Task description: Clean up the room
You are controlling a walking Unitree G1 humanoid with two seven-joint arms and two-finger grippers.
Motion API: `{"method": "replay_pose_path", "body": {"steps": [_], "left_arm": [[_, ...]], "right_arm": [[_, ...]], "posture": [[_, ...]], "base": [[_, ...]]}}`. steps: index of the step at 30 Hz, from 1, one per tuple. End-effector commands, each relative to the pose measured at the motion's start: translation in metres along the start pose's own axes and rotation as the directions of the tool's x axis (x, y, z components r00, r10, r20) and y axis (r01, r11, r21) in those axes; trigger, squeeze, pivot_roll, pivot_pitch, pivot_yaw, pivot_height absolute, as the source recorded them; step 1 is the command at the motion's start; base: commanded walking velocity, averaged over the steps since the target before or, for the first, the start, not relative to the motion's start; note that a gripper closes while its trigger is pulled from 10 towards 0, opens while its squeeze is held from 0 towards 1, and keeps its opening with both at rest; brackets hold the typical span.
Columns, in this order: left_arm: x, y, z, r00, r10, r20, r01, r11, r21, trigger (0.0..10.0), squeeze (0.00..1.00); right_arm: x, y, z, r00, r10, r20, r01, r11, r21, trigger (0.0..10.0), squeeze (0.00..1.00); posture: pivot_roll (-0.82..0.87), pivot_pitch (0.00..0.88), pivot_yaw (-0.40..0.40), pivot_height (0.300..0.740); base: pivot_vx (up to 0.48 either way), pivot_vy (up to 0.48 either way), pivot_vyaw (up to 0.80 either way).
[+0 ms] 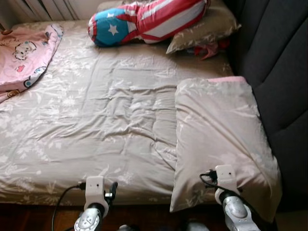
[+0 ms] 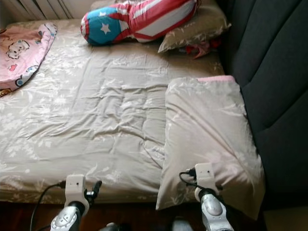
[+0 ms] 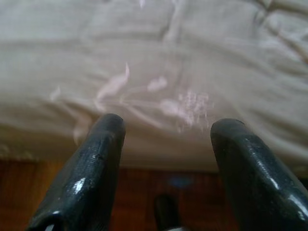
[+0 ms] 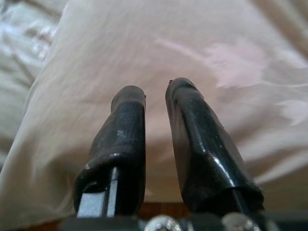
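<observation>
Beige floral pillow (image 1: 219, 139) overhanging bed edge: our right gripper (image 4: 156, 103), nearly closed, empty, must grasp it; left gripper (image 3: 166, 132) spread

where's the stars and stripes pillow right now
The stars-and-stripes pillow lies at the far end of the bed, toward the robot's right, leaning on a floral pillow beside the dark headboard.

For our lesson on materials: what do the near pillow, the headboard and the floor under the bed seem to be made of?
Near pillow: soft woven cloth, matte, creased, with a pale leaf print. Headboard: dark padded upholstery, probably fabric, judging by its stitched panels. Floor: reddish-brown and slightly glossy, possibly wood; too blurred to be sure.
</observation>
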State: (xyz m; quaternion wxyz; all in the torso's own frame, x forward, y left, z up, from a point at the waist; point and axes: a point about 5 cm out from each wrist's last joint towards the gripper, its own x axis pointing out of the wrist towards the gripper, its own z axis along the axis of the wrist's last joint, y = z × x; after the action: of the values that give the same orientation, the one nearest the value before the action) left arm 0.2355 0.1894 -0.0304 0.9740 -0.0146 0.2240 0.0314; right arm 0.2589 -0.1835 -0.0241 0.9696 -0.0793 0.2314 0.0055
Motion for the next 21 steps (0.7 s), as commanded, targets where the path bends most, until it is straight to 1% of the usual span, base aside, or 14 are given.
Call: {"method": "replay_pose_path", "body": {"steps": [1,2,4,7,9,10,13,15,18,19,21], "left_arm": [[-0.007,0.004,-0.019,0.996,0.033,-0.077,-0.033,0.999,0.002,10.0,0.00],[-0.008,0.004,-0.024,0.993,0.044,-0.106,-0.044,0.999,-0.002,10.0,0.00],[-0.008,0.004,-0.028,0.990,0.049,-0.134,-0.049,0.999,0.000,10.0,0.00],[-0.006,0.003,-0.031,0.982,0.059,-0.179,-0.061,0.998,-0.005,10.0,0.00],[-0.004,0.003,-0.031,0.980,0.061,-0.189,-0.063,0.998,-0.005,10.0,0.00],[-0.004,0.004,-0.032,0.976,0.065,-0.210,-0.068,0.998,-0.004,10.0,0.00],[-0.003,0.004,-0.034,0.967,0.065,-0.248,-0.066,0.998,0.002,10.0,0.00],[-0.005,0.004,-0.038,0.958,0.061,-0.280,-0.060,0.998,0.010,10.0,0.00],[-0.005,0.005,-0.040,0.953,0.062,-0.297,-0.060,0.998,0.016,10.0,0.00],[-0.007,0.007,-0.044,0.946,0.069,-0.316,-0.068,0.998,0.016,10.0,0.00],[-0.009,0.008,-0.046,0.942,0.074,-0.327,-0.073,0.997,0.014,10.0,0.00]], "right_arm": [[-0.006,0.006,-0.019,0.995,0.030,-0.093,-0.031,0.999,-0.006,10.0,0.00],[-0.007,0.007,-0.021,0.993,0.035,-0.112,-0.036,0.999,-0.004,10.0,0.00],[-0.007,0.006,-0.025,0.990,0.036,-0.138,-0.033,0.999,0.023,10.0,0.00],[-0.010,0.007,-0.033,0.980,0.050,-0.195,-0.034,0.996,0.086,10.0,0.00],[-0.010,0.007,-0.034,0.978,0.055,-0.203,-0.036,0.995,0.094,10.0,0.00],[-0.010,0.007,-0.036,0.973,0.054,-0.224,-0.028,0.993,0.117,10.0,0.00],[-0.011,0.006,-0.038,0.969,0.043,-0.243,-0.008,0.989,0.146,10.0,0.00],[-0.011,0.005,-0.040,0.966,0.039,-0.254,0.008,0.983,0.181,10.0,0.00],[-0.011,0.006,-0.040,0.964,0.042,-0.263,0.009,0.982,0.189,10.0,0.00],[-0.013,0.005,-0.043,0.961,0.049,-0.274,-0.002,0.986,0.170,10.0,0.00],[-0.014,0.005,-0.045,0.958,0.051,-0.281,-0.003,0.986,0.170,10.0,0.00]], "posture": [[-0.15,0.132,0.026,0.740],[-0.15,0.113,0.021,0.740],[-0.16,0.096,0.020,0.740],[-0.16,0.056,0.018,0.740],[-0.16,0.053,0.018,0.740],[-0.16,0.030,0.019,0.740],[-0.18,0.002,0.031,0.740],[-0.19,0.000,0.036,0.740],[-0.20,0.000,0.041,0.740],[-0.20,0.000,0.045,0.740],[-0.20,0.000,0.047,0.740]], "base": [[0.000,0.000,0.00],[0.000,0.000,0.00],[0.000,0.000,0.00],[0.000,0.000,0.00],[0.000,0.000,0.00],[0.000,0.000,0.00],[0.000,0.000,0.00],[0.000,0.000,0.00],[0.000,0.000,0.00],[0.000,0.000,0.00],[0.000,0.000,0.00]]}}
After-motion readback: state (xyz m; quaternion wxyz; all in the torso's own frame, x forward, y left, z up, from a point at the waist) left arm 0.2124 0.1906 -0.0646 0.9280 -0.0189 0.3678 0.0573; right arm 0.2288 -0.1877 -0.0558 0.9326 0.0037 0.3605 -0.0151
